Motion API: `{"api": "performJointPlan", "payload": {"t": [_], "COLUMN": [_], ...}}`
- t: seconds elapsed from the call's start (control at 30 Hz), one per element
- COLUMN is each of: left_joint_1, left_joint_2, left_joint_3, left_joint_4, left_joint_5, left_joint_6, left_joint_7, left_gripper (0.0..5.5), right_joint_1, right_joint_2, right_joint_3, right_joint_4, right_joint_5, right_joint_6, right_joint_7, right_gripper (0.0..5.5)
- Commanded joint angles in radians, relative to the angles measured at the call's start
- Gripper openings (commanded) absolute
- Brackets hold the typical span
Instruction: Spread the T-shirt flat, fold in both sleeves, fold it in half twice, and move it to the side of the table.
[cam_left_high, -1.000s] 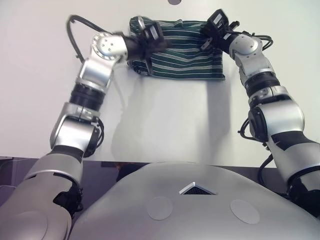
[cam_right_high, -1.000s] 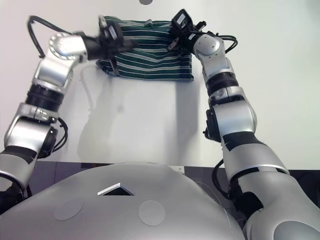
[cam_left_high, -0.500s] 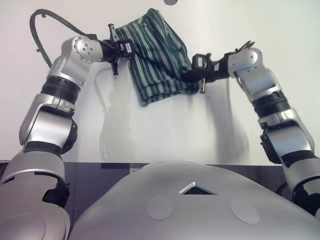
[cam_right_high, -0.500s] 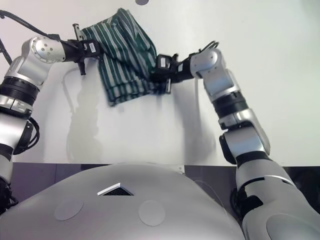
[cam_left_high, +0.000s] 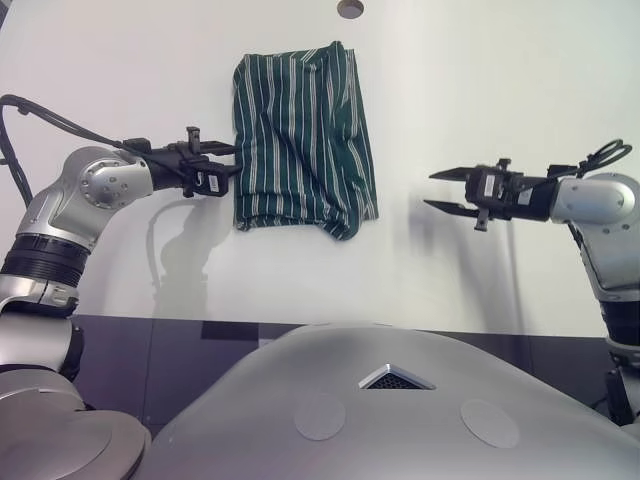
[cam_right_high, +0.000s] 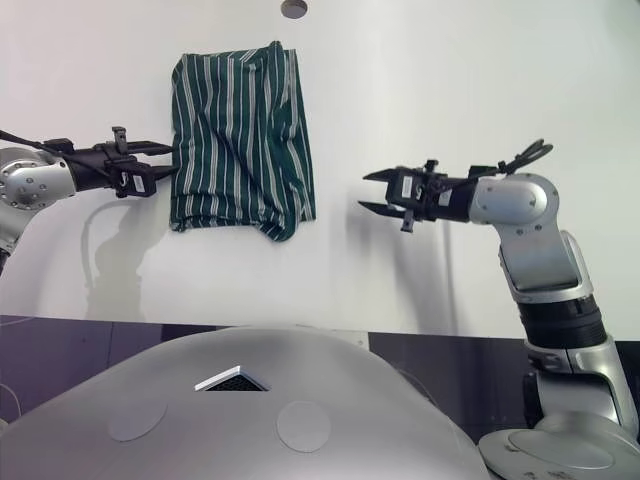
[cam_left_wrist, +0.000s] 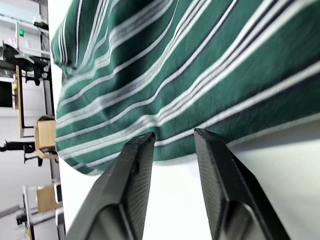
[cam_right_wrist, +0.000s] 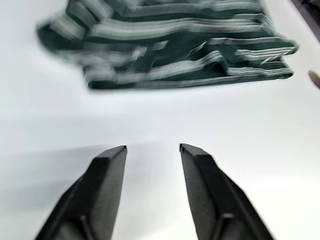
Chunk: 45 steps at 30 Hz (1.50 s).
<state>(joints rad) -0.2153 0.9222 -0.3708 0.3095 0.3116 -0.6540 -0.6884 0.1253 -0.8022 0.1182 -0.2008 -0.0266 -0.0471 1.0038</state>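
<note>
The green T-shirt (cam_left_high: 300, 140) with white stripes lies folded in a compact rectangle on the white table (cam_left_high: 500, 100), left of centre. My left gripper (cam_left_high: 228, 164) is at the shirt's left edge, low over the table. In the left wrist view its fingers (cam_left_wrist: 135, 165) stand apart, with the shirt's edge (cam_left_wrist: 175, 75) just past the tips. My right gripper (cam_left_high: 438, 190) hovers open to the right of the shirt, well apart from it. The right wrist view has the shirt (cam_right_wrist: 175, 45) lying ahead of that gripper (cam_right_wrist: 152, 147).
A small round grey disc (cam_left_high: 350, 8) sits in the tabletop at the far edge behind the shirt. The table's front edge (cam_left_high: 300, 322) runs close to me. Bare white surface stretches between the shirt and the right gripper.
The shirt was held up between both grippers and swung round; now it lies on the table. The right gripper has let go and drawn back to the right. The left gripper has opened.
</note>
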Motion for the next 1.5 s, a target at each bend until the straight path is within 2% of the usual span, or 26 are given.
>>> {"api": "performJointPlan", "payload": {"t": [0.03, 0.2, 0.4, 0.53, 0.7, 0.83, 0.97, 1.13, 1.23, 1.37, 1.5], "left_joint_1": [0.055, 0.221, 0.347, 0.297, 0.251, 0.324, 0.434, 0.451, 0.421, 0.384, 0.400], "left_joint_2": [0.008, 0.004, -0.054, -0.062, -0.037, 0.011, 0.088, 0.071, 0.011, -0.077, -0.059], "left_joint_3": [-0.009, 0.014, 0.012, 0.063, 0.116, 0.121, 0.123, 0.093, 0.031, -0.051, -0.058], "left_joint_4": [-0.021, -0.178, -0.355, -0.370, -0.463, -0.594, -0.670, -0.691, -0.646, -0.578, -0.606], "left_joint_5": [0.064, 0.079, 0.097, 0.060, -0.117, -0.181, -0.186, -0.147, -0.072, 0.000, -0.064], "left_joint_6": [-0.045, -0.005, 0.102, 0.168, 0.281, 0.366, 0.375, 0.391, 0.386, 0.378, 0.439], "left_joint_7": [0.011, 0.049, 0.071, 0.060, -0.075, -0.176, -0.254, -0.270, -0.245, -0.217, -0.269], "left_gripper": [1.52, 1.52, 1.52, 1.52, 1.52, 1.52, 1.52, 1.52, 1.52, 1.52, 0.86], "right_joint_1": [0.041, 0.002, -0.068, -0.092, -0.143, -0.200, -0.229, -0.247, -0.275, -0.306, -0.311], "right_joint_2": [-0.017, -0.064, -0.098, -0.074, -0.010, 0.015, 0.032, 0.045, 0.057, 0.072, 0.072], "right_joint_3": [0.010, 0.036, 0.036, 0.098, 0.169, 0.211, 0.258, 0.302, 0.325, 0.346, 0.358], "right_joint_4": [0.152, 0.288, 0.396, 0.407, 0.467, 0.545, 0.575, 0.588, 0.611, 0.642, 0.605], "right_joint_5": [-0.161, -0.255, -0.233, -0.284, -0.418, -0.505, -0.549, -0.574, -0.583, -0.574, -0.427], "right_joint_6": [-0.289, -0.571, -0.708, -0.797, -0.849, -0.870, -0.886, -0.893, -0.897, -0.893, -0.801], "right_joint_7": [-0.158, -0.237, -0.256, -0.269, -0.356, -0.428, -0.472, -0.509, -0.522, -0.523, -0.396], "right_gripper": [2.33, 2.33, 2.33, 2.33, 2.33, 2.33, 1.56, 0.48, 0.02, 0.02, 0.00]}}
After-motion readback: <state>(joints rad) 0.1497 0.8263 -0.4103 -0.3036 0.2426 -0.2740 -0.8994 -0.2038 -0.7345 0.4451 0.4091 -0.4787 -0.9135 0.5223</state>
